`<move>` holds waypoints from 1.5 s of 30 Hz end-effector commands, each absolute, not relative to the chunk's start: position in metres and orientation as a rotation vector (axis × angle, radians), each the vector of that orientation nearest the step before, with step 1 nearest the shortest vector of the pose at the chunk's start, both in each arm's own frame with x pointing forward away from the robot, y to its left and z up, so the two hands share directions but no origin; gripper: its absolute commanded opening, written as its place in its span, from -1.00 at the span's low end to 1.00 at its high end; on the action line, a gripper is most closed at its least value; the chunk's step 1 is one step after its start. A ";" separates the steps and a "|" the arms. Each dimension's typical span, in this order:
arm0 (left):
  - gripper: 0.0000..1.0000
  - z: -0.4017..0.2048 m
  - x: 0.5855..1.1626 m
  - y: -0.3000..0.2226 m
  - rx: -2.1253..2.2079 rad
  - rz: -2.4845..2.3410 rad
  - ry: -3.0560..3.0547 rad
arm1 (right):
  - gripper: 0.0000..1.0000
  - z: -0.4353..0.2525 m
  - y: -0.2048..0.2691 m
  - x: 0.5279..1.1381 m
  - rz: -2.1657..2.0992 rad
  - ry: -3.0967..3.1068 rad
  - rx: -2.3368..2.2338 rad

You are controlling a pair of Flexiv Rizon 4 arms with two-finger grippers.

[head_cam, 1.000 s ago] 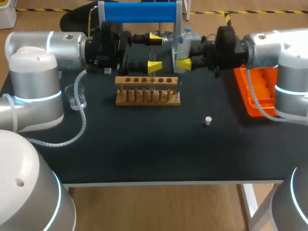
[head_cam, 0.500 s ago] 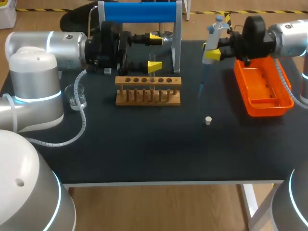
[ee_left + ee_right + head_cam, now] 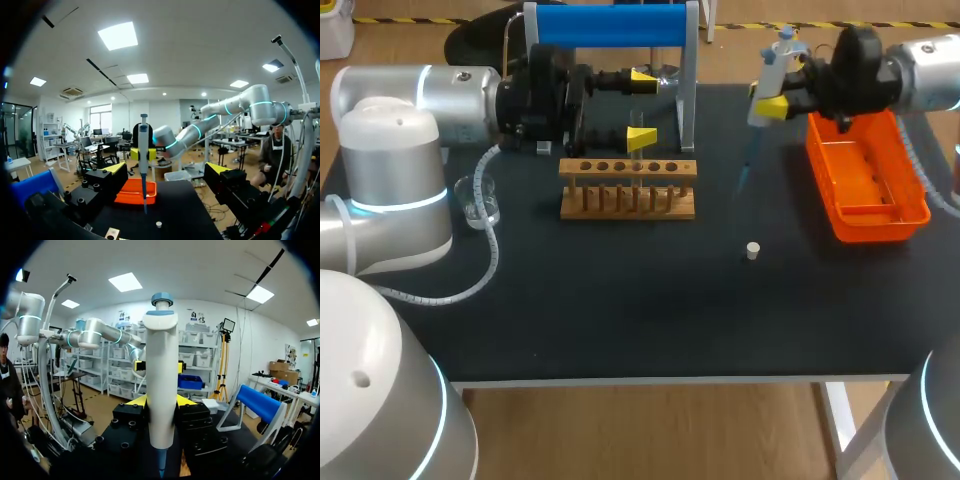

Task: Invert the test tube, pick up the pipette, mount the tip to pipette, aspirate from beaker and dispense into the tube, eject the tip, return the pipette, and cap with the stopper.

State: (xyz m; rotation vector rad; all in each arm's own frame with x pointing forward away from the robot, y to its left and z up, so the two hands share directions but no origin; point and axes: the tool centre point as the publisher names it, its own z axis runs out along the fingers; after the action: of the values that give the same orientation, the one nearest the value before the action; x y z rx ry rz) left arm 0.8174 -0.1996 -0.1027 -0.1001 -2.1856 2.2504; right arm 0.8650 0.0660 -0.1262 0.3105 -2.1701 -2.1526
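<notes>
Plastic, smooth and rigid, makes up the pipette (image 3: 777, 62): a white barrel with a blue plunger cap, narrowing to a thin bluish tip (image 3: 744, 170). It looks light but top-heavy and slick, so the thick mid-barrel is the sound place to hold it. That is where the right tool (image 3: 770, 103) is clenched, one yellow finger on each side. The pipette hangs nearly upright above the worktop (image 3: 620, 310), just beside the orange tray (image 3: 912, 214) and well apart from the wooden rack (image 3: 620, 168). The slender tip is probably the weak part; a sideways knock could bend or loosen it.

The left tool (image 3: 640, 107) is released and hovers over the rack, its fingers far apart with nothing between them in its own wrist view. A clear test tube (image 3: 636, 156) seems to stand in the rack under it, though it is faint. It is likely thin glass, brittle and slippery, best taken near the upper end with modest force. The stopper (image 3: 753, 250), a small pale plug, lies alone on the matte black worktop; it looks light and apt to roll. A clear beaker (image 3: 480, 200) stands near the left arm.
</notes>
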 end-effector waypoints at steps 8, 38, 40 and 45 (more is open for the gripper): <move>1.00 -0.103 0.818 -0.200 -0.103 2.251 -2.185 | -1.00 -0.114 -0.056 0.891 -2.088 -2.247 0.362; 1.00 -0.103 0.818 -0.200 -0.103 2.251 -2.185 | -1.00 -0.143 -0.148 0.925 -2.170 -2.240 0.239; 1.00 -0.103 0.818 -0.200 -0.103 2.251 -2.185 | -1.00 -0.144 -0.148 0.926 -2.167 -2.248 0.230; 1.00 -0.103 0.818 -0.200 -0.103 2.251 -2.185 | -1.00 -0.144 -0.150 0.930 -2.175 -2.264 0.204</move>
State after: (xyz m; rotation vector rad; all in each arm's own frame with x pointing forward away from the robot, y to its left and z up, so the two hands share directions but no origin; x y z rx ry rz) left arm 0.8175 -0.1996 -0.1027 -0.1000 -2.1856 2.2503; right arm 0.9310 -0.1492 -0.1447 0.2074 -2.2575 -2.1768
